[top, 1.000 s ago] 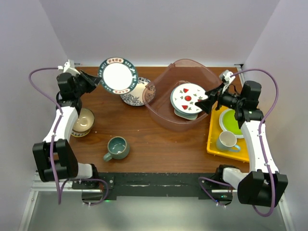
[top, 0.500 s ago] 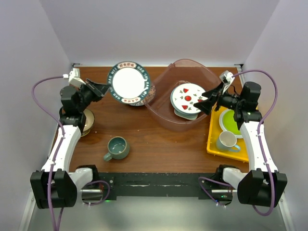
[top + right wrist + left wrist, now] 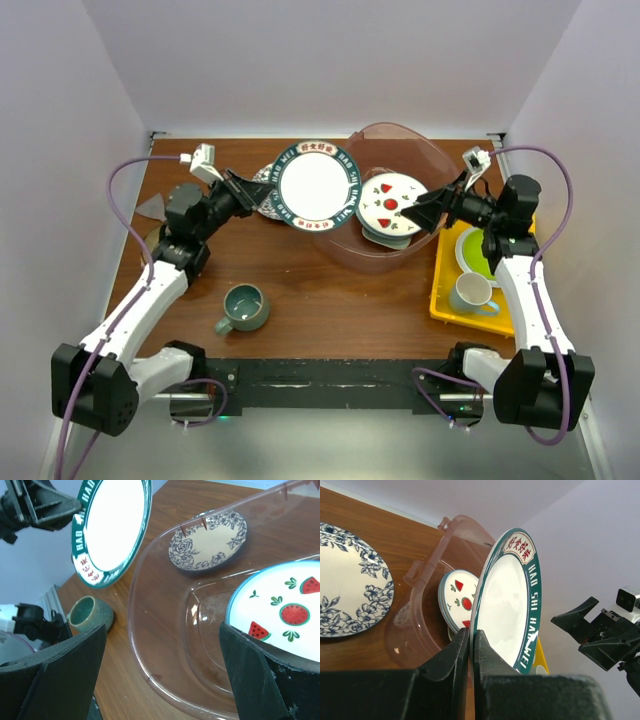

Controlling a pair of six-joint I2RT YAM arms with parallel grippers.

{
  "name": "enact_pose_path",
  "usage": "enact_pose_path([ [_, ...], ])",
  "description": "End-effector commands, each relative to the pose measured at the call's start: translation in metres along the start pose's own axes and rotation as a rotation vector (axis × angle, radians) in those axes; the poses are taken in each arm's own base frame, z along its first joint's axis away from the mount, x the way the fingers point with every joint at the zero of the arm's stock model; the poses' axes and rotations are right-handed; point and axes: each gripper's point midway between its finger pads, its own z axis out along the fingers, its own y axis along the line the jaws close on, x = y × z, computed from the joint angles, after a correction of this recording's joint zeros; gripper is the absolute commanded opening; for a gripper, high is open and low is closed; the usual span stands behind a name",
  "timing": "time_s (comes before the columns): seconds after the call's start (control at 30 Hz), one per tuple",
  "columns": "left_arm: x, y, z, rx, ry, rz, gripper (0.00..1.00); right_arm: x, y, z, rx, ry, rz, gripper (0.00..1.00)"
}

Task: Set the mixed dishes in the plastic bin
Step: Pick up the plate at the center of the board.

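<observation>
While the left tool [image 3: 256, 192] is clamped on the green-rimmed plate [image 3: 313, 188] by its edge, get it over the plastic bin [image 3: 430, 150] wall before release.
Plate is roughly flat just ahead of the tool tips, overlapping the bin rim nearest the tool, not inside yet. I'd clear the wall, keep it flat, lower it onto the watermelon plate [image 3: 390, 203] further ahead, and let go low. Right tool [image 3: 425, 210] is across the bin, jaws wide apart and empty; have it take the plate's other edge. Plate: round, glossy white centre, dark green band with white lettering and red-character panels. The thin rim grip looks slip-prone.
</observation>
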Motion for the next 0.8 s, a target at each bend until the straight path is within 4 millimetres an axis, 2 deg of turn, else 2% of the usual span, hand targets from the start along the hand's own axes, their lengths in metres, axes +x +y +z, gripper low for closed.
enact_pose_path([
  [0.0, -0.014, -0.031, 0.010, 0.090, -0.097, -0.005, 0.00, -0.013, -0.004, 0.002, 0.031, -0.072, 0.071, 0.98],
  [0.33, 0.014, -0.060, 0.032, 0.132, -0.054, -0.024, 0.00, -0.001, -0.003, 0.018, 0.024, -0.056, 0.169, 0.97],
  [0.5, 0.026, -0.084, 0.039, 0.175, -0.040, -0.031, 0.00, 0.008, -0.015, 0.027, 0.082, -0.044, 0.203, 0.92],
  [0.63, 0.035, -0.095, 0.044, 0.195, -0.019, -0.034, 0.00, 0.011, -0.020, 0.032, 0.109, -0.037, 0.215, 0.84],
  [0.73, 0.040, -0.101, 0.047, 0.205, -0.008, -0.033, 0.00, 0.013, -0.024, 0.033, 0.127, -0.034, 0.224, 0.73],
  [0.77, 0.042, -0.103, 0.047, 0.210, -0.004, -0.032, 0.00, 0.012, -0.025, 0.033, 0.131, -0.037, 0.222, 0.62],
])
